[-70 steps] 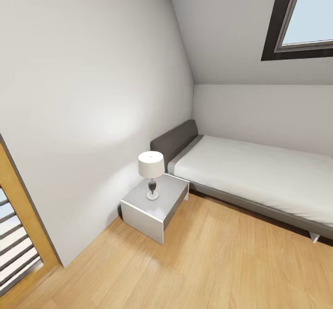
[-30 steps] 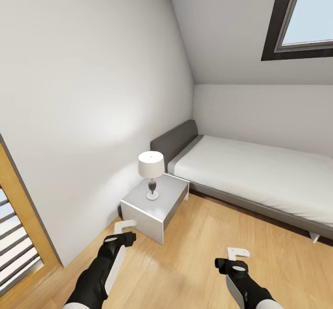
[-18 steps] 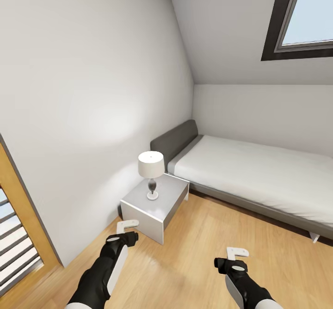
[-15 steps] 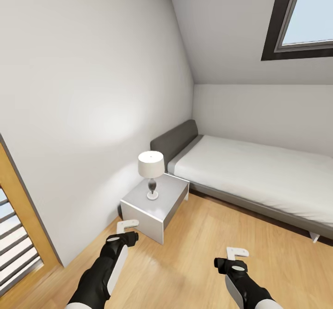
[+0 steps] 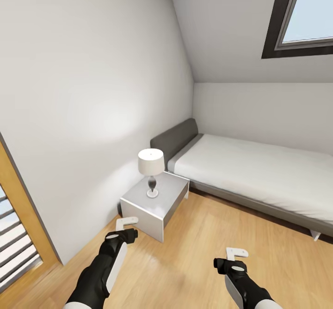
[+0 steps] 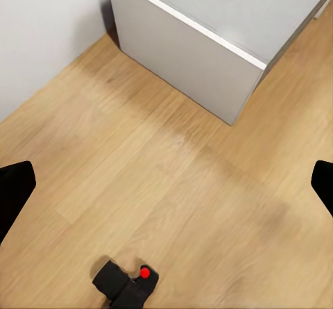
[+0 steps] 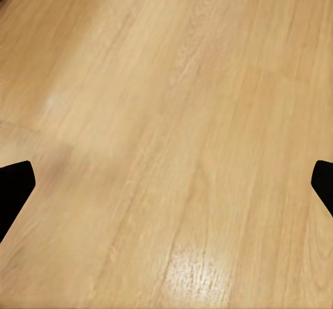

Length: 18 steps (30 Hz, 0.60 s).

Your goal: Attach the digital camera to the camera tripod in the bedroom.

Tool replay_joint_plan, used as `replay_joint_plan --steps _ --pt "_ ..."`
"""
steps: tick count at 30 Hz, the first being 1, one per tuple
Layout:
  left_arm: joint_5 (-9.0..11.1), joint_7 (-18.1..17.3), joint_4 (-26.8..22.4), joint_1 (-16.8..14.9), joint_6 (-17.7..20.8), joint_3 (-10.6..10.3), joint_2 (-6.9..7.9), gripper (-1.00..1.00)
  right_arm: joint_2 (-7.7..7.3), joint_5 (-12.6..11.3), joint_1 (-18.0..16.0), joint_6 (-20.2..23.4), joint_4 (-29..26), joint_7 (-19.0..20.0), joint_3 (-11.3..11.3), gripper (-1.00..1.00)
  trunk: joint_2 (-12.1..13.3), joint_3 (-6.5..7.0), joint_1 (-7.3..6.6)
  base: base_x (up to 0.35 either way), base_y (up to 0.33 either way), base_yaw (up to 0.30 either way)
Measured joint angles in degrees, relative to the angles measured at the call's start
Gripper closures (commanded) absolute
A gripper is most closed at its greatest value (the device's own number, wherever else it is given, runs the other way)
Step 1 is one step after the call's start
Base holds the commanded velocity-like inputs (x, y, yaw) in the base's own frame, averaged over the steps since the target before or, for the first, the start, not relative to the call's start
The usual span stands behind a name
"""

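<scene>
Digital camera [image 6: 127, 285] lies on the wood floor [image 6: 173, 184], orientation unclear.

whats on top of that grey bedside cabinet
A table lamp with a white shade stands on the grey bedside cabinet, near the middle of its top. The rest of the top looks bare. The shade covers a patch of the top behind it, so that spot cannot be checked.

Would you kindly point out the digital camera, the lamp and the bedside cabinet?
digital camera [image 6: 126, 285], left wrist view, on its black body.
lamp [image 5: 151, 162], head view, on the white shade.
bedside cabinet [image 5: 143, 217], head view, on its front panel.
</scene>
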Motion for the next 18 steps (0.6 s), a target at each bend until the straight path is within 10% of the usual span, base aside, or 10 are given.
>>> replay_joint_plan --steps 18 --pt "-0.55 0.09 -1.18 0.0 4.21 -0.2 0.39 -1.0 0.09 -0.09 0.02 0.34 0.72 1.3 0.05 -1.0 -7.22 -3.23 3.95 0.0 0.0 0.0"
